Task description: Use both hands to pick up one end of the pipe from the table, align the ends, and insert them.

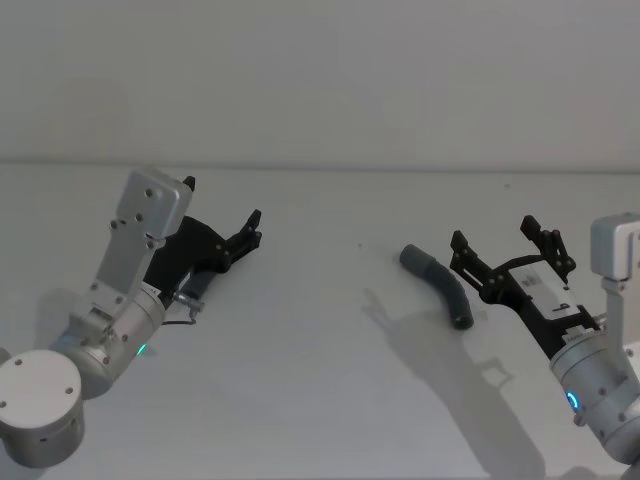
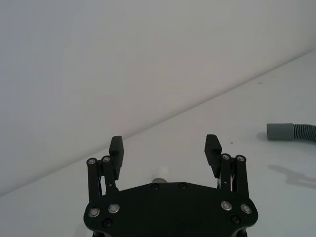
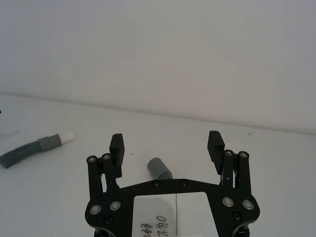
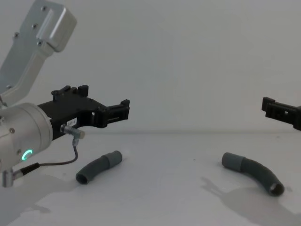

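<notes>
Two curved ribbed pipe pieces lie on the white table (image 1: pixel 300 400). The right piece (image 1: pixel 437 281) rests left of my right gripper (image 1: pixel 497 240), which hovers open just above it; its grey cuff (image 3: pixel 159 167) shows between the open fingers of the right gripper (image 3: pixel 166 143). The left piece (image 4: pixel 99 167) lies below my left gripper (image 4: pixel 120 110), also open and raised off the table. A white tip (image 2: pixel 159 174) of its end peeks over the left gripper's (image 2: pixel 165 147) palm. From the right wrist the left piece (image 3: pixel 34 146) shows its grey cuff and white tip (image 3: pixel 67 137).
A thin grey cable (image 4: pixel 56 162) with a metal plug hangs from the left wrist near the left piece. The pale wall (image 1: pixel 320 80) rises behind the table's far edge. Bare table lies between the two pieces.
</notes>
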